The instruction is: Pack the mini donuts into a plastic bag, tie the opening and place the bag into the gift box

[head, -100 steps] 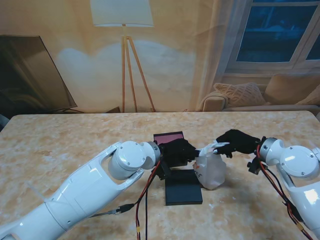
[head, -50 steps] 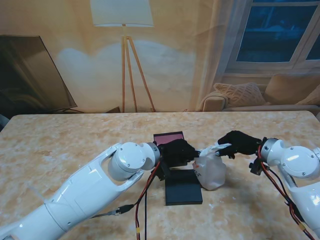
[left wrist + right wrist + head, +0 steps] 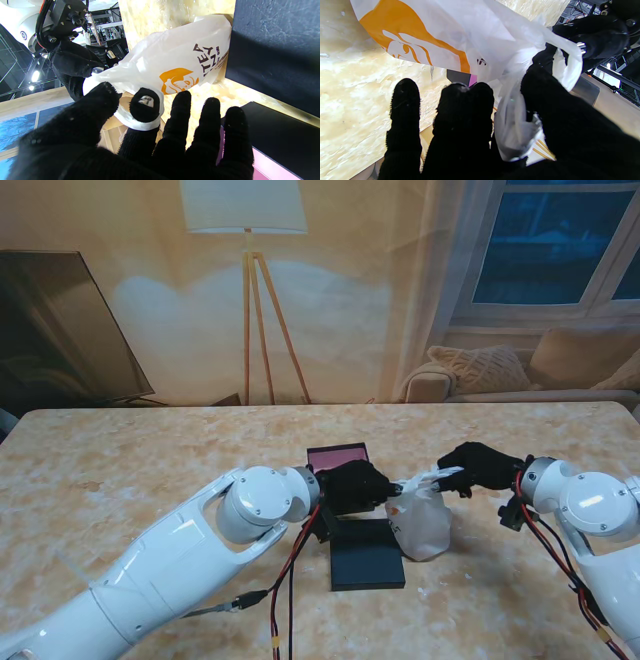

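Note:
A white plastic bag (image 3: 421, 527) with an orange logo (image 3: 176, 80) stands on the table, bulging; its contents are hidden. My left hand (image 3: 355, 485), partly open, holds one bag handle (image 3: 140, 123), which loops around the index finger against the thumb. My right hand (image 3: 479, 465) is shut on the other handle (image 3: 513, 130), pinched between thumb and fingers. The two handles are stretched apart above the bag. The gift box (image 3: 337, 457), open with a pink inside, sits just beyond my left hand. Its black lid (image 3: 367, 557) lies flat beside the bag, nearer to me.
The marble-patterned table (image 3: 130, 480) stretches wide on my left and far side. The left forearm (image 3: 180, 565) and its cables (image 3: 285, 580) cross the near left. The black lid's wall (image 3: 275, 47) touches the bag's side.
My right hand has drifted slightly to the right, drawing its handle tauter. The bag, box and left hand have stayed in place.

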`<state>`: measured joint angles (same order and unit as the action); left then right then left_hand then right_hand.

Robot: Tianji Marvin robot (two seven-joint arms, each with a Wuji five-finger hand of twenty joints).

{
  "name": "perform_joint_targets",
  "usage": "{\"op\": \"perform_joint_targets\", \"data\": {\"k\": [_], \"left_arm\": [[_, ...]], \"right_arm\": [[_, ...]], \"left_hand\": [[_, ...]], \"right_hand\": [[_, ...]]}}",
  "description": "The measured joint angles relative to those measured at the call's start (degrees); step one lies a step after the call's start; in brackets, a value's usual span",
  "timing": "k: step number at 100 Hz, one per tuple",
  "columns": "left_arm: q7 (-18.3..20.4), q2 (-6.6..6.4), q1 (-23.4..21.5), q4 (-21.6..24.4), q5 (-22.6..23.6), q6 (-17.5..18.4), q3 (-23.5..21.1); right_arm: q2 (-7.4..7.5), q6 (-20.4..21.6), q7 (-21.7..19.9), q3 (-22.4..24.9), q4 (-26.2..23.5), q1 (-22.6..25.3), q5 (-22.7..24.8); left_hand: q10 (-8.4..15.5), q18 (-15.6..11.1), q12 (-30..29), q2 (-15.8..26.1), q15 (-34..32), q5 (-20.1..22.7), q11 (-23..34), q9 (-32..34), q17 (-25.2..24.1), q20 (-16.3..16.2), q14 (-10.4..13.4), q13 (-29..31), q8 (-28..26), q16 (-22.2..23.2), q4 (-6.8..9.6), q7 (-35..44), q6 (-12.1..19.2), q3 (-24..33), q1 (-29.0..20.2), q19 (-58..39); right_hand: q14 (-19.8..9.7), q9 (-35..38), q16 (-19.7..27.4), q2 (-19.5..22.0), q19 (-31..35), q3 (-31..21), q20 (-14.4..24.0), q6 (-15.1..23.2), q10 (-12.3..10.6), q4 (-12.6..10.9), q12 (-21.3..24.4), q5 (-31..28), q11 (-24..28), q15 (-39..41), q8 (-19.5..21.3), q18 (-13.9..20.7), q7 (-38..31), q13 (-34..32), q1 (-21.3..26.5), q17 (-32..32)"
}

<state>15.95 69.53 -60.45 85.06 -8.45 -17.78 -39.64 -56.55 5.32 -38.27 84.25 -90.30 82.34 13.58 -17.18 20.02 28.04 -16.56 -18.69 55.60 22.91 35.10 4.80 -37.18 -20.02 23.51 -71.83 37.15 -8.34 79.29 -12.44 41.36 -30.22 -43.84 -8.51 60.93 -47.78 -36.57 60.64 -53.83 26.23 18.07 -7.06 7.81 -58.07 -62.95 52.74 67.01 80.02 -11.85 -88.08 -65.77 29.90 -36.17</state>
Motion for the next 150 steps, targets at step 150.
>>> {"op": "perform_joint_targets", "data": {"k": [150], "left_arm": [[2.06, -0.56, 0.15, -1.32, 1.79, 1.05, 0.9]], "right_arm": [[-0.61, -6.04, 2.44, 0.11, -0.47, 0.59, 2.34]], "left_hand": [[0.08, 0.0, 0.0, -0.01, 0.0, 0.0, 0.03, 0.72, 0.0, 0.0, 0.0, 0.0, 0.12, 0.0, 0.0, 0.01, 0.32, -0.2, -1.37, -0.01]], "right_hand": [[0.0, 0.56, -0.1, 0.8, 1.12, 0.75, 0.01, -0.01, -0.01, 0.33, -0.04, -0.01, 1.38, 2.78, 0.0, -0.6, -0.03, -0.02, 0.06, 0.37]]}}
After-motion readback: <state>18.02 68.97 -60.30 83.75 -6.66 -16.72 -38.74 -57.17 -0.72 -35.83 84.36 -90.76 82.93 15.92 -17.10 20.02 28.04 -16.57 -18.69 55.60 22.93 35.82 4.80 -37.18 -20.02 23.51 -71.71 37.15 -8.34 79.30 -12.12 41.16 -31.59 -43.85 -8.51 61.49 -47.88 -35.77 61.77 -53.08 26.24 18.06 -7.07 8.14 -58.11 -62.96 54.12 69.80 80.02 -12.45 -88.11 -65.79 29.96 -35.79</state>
